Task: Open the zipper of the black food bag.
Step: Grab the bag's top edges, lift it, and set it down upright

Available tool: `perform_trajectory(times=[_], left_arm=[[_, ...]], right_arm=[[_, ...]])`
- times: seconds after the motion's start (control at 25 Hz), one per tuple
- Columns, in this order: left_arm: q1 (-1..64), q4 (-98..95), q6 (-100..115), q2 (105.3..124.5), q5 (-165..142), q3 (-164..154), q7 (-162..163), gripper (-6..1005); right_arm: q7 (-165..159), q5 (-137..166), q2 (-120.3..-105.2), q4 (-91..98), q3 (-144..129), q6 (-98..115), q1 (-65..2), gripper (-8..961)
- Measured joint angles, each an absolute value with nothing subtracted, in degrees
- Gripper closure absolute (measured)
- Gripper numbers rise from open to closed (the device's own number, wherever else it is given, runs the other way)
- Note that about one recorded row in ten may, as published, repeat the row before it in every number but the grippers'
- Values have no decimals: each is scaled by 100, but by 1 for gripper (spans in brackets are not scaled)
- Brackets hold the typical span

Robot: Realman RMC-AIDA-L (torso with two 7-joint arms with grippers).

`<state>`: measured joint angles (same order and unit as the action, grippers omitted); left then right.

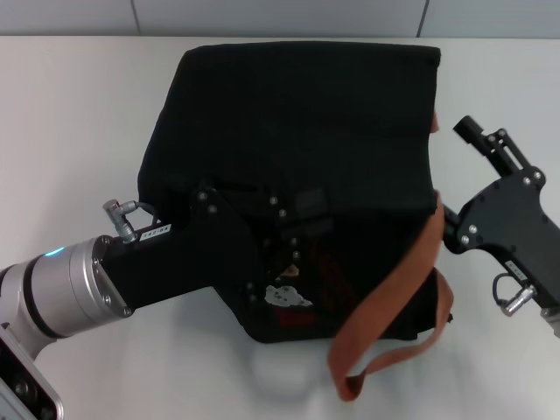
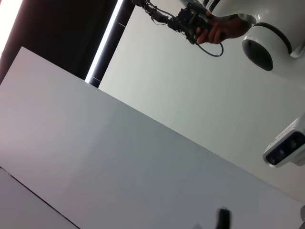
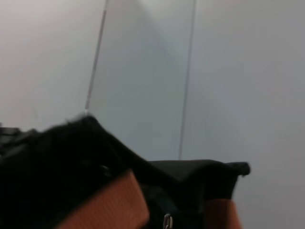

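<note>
Progress looks early: left gripper (image 1: 293,229) grips the black food bag (image 1: 350,114); right gripper (image 1: 451,226) open, zipper pull visible.

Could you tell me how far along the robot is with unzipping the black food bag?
Nothing looks done yet: the black food bag shows no open mouth in the head view. In hand: the left gripper is over the bag's top near the middle, the right gripper beside its orange strap. A small silver pull shows in the right wrist view. The whole zipper run remains.
</note>
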<state>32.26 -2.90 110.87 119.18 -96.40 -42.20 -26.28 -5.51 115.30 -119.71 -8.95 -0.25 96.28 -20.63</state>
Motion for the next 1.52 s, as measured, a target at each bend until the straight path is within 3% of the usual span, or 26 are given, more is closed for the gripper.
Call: perform_trajectory(times=[0.6, 1.16, 1.52], left_arm=[[3221, -290, 11131, 11918, -9653, -4219, -2628, 915], [3252, -290, 11162, 11917, -9659, -4218, -2628, 914], [3252, -290, 11176, 11918, -9662, -4219, -2628, 914]], right_arm=[[-19, 11814, -11948, -991, -83, 9759, -1734, 144], [551, 11803, -11987, -1277, -19, 9492, -1941, 143], [470, 11987, -11945, -1218, -153, 9886, -1596, 144]])
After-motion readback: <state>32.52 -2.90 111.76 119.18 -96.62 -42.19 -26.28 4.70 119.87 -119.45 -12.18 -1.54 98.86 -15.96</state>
